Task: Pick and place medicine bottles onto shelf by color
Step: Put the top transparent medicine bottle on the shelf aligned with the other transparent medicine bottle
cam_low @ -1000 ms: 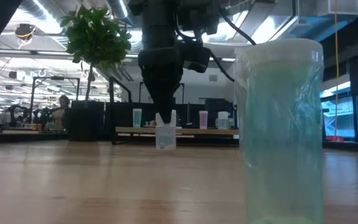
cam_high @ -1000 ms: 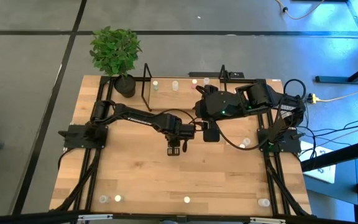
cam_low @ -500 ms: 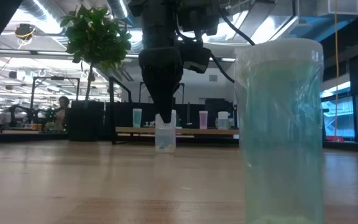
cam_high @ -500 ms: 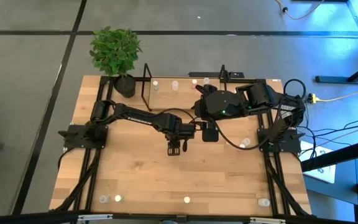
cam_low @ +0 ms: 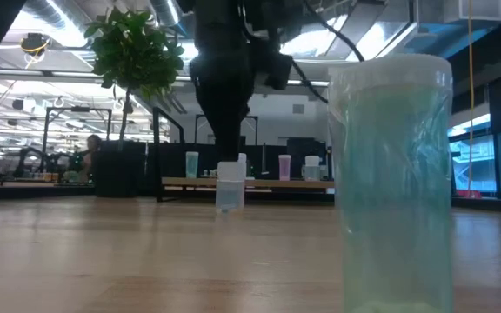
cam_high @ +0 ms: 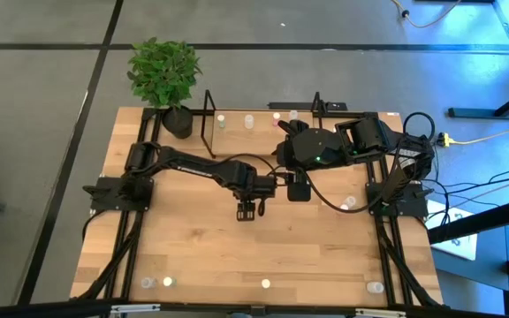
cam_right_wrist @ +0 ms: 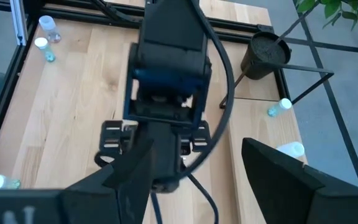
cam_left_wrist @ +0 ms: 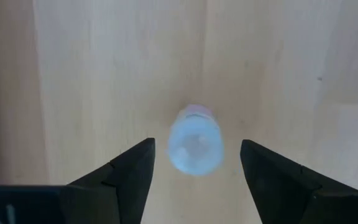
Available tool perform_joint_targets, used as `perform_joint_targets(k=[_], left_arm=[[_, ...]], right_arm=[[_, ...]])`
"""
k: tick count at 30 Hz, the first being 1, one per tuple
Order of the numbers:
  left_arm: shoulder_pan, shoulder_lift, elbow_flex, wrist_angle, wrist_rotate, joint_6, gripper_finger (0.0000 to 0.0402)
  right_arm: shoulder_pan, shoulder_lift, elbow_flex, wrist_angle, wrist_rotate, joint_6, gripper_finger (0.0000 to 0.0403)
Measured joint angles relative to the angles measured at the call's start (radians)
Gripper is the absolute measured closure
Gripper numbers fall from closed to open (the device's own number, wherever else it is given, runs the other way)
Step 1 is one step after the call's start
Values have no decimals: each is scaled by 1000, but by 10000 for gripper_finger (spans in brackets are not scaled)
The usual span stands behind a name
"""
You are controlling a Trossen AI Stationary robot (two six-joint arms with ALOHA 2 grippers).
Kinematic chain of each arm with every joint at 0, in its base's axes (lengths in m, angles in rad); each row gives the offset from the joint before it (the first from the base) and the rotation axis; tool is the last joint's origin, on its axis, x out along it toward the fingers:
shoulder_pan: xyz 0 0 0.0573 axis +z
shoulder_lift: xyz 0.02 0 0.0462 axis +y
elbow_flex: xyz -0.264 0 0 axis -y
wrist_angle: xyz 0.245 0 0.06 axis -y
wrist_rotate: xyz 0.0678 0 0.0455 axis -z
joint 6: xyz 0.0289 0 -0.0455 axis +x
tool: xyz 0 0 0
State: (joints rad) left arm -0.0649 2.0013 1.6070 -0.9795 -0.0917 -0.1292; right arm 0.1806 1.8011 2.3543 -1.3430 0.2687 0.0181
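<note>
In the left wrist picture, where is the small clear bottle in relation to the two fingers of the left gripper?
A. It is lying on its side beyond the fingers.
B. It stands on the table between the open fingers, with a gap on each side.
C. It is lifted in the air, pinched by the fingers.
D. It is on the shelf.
B: the clear bottle stands on the bare wooden table, and the left gripper straddles it with space visible at both fingers.

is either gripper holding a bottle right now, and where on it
Neither holds anything. The left gripper is open, a clear bottle standing free between its fingers. The right gripper is open and empty.
</note>
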Motion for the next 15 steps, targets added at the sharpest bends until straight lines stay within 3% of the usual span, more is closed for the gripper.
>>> perform_joint_targets(k=[6,15], left_arm=[[-29,-65,0,-79,-51,-45,172],[-130,-184,0,-334,-206,-284,172]], right_arm=[[0,0,0,2,0,0,162],[0,0,0,14,0,0,162]])
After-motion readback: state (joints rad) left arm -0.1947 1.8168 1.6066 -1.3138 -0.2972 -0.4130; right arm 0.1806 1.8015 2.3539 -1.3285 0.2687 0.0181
